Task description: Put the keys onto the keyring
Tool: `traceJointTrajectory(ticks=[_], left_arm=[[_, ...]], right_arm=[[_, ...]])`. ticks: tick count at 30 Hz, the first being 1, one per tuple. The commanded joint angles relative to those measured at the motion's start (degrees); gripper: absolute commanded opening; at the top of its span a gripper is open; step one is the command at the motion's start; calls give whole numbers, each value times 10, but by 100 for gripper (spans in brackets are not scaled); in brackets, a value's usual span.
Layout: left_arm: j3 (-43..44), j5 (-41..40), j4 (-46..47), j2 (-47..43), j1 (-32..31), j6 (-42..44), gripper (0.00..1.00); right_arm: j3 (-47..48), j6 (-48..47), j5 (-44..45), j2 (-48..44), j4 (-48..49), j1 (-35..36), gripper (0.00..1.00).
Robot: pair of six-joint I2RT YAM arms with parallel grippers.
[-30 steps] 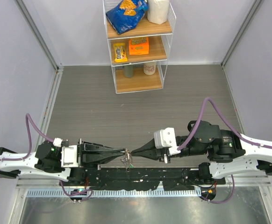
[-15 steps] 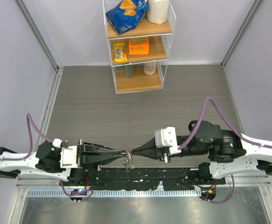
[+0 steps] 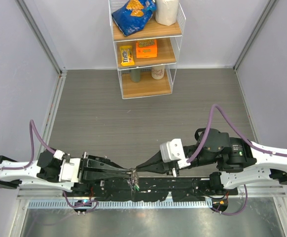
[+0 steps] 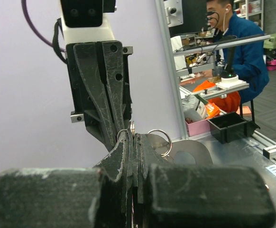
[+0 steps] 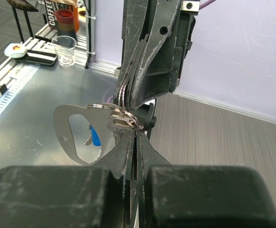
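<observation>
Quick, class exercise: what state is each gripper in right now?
Left gripper: closed, pinching the keyring.
Right gripper: closed, pinching the keyring's silver rings.

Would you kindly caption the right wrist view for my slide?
Right gripper and left gripper, jaws shut, meet tip to tip on small silver rings; the grey keyring hangs beside them.

Right wrist view: white capitals "COFFE", cut off by the frame, on a dark package [image 5: 61,17] at top left. Top view: print on the yellow bag [image 3: 127,55] and orange box [image 3: 146,48] is too small to read. Nothing else legible.
</observation>
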Motion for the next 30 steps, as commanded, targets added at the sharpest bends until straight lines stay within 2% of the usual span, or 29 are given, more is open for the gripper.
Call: traceJointTrajectory(ticks=[1, 9, 20, 27, 30], left_arm=[[39, 76, 23, 9, -2, -14, 0], [37, 92, 40, 12, -2, -13, 0], [37, 68, 51, 20, -2, -7, 0], [31, 56, 49, 15, -3, -7, 0], [28, 48, 49, 11, -2, -9, 0]], right_arm=[[23, 2, -11, 0, 36, -1, 5], [13, 11, -36, 8, 54, 0, 5], [-4, 12, -37, -4, 49, -1, 6], [-4, 8, -9, -40, 39, -1, 34], [5, 1, -9, -45, 30, -1, 41]])
